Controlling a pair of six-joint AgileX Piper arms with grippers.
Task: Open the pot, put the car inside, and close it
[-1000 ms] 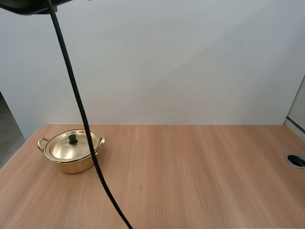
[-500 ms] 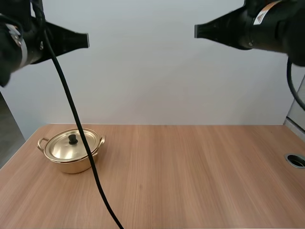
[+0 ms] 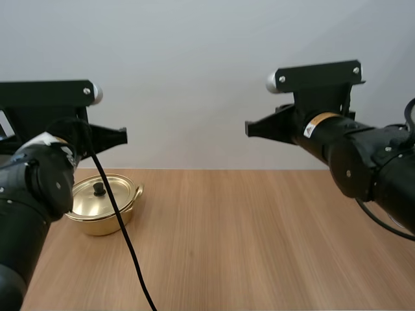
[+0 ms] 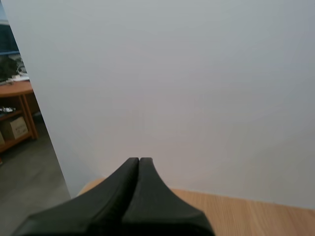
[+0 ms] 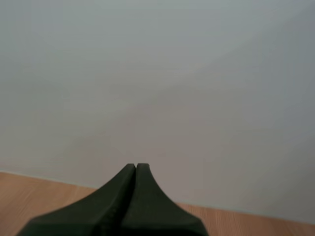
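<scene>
Pot (image 3: 94, 202) seemingly near left table (image 3: 259, 246) edge

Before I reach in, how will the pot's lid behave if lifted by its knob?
The lid looks like thin polished metal, so probably stiff and light. Its small black knob may let it swing. The pot could slide on the smooth table.

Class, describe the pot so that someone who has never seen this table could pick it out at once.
Start at the wooden table and look to its far left part, next to the left arm. There stands a round pot with its lid on. Its shiny gold metal and the lid's black knob set it apart from the matt black arm.
</scene>
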